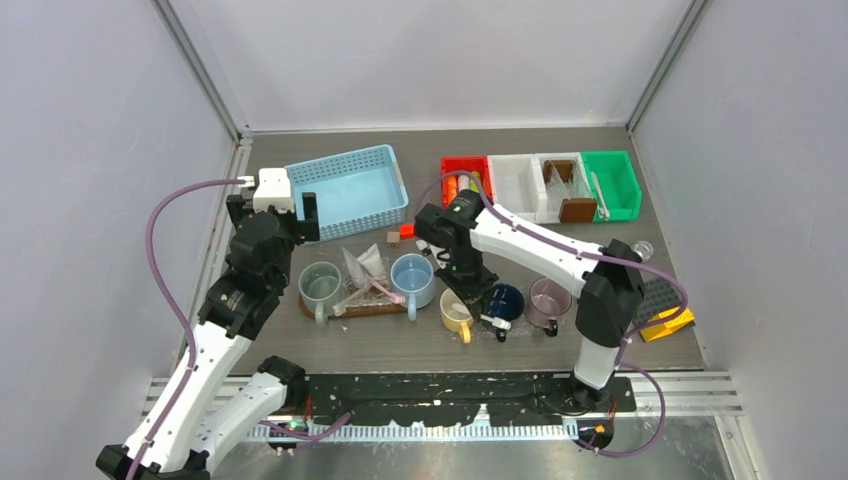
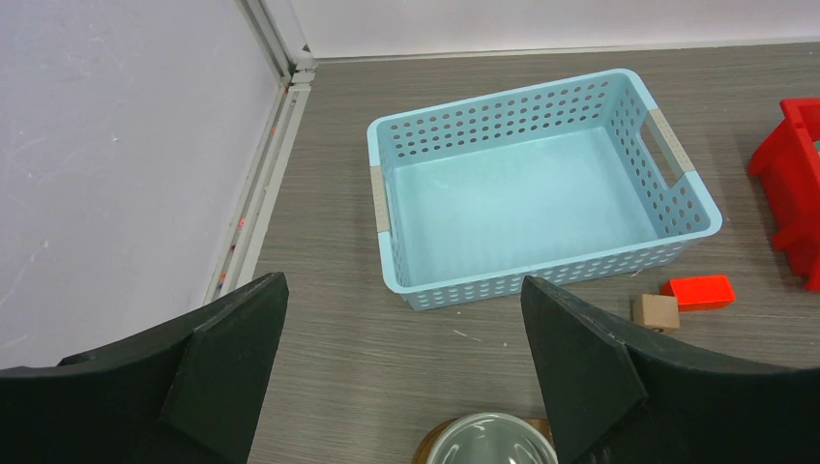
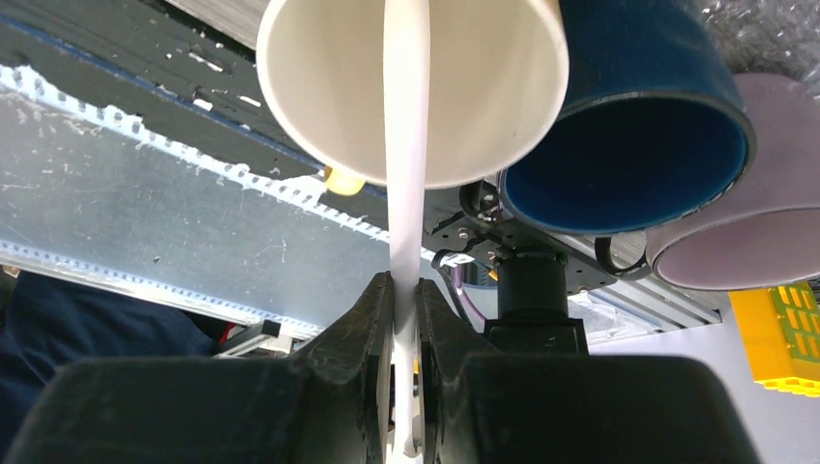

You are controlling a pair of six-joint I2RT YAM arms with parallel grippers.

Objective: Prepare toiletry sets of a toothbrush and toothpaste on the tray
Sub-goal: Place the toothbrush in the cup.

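The right end effector (image 3: 406, 290) fills the foreground of its wrist view, fingers pinched shut on the thin white handle of a toothbrush (image 3: 406, 145). The handle runs straight up across the open mouth of the cream-yellow mug (image 3: 319, 87); whether its tip touches the inside cannot be told. The navy mug (image 3: 629, 145) stands just beside that mug, and the mauve mug (image 3: 735, 232) is beyond it.

From above, these three mugs sit in a row on the tabletop (image 1: 400, 345), to the right of the wooden tray (image 1: 380, 311) and off it. The tray carries the grey-green mug (image 1: 320, 285) and the light blue mug (image 1: 412, 278), with a pink toothbrush (image 1: 385, 291) and clear wrappers between them.

The left end effector (image 2: 401, 285) hangs above the tabletop with its fingers spread wide and nothing between them, near the pale blue basket (image 2: 541, 275). A red block (image 2: 696, 290) and a brown block (image 2: 656, 311) lie just in front of the basket.
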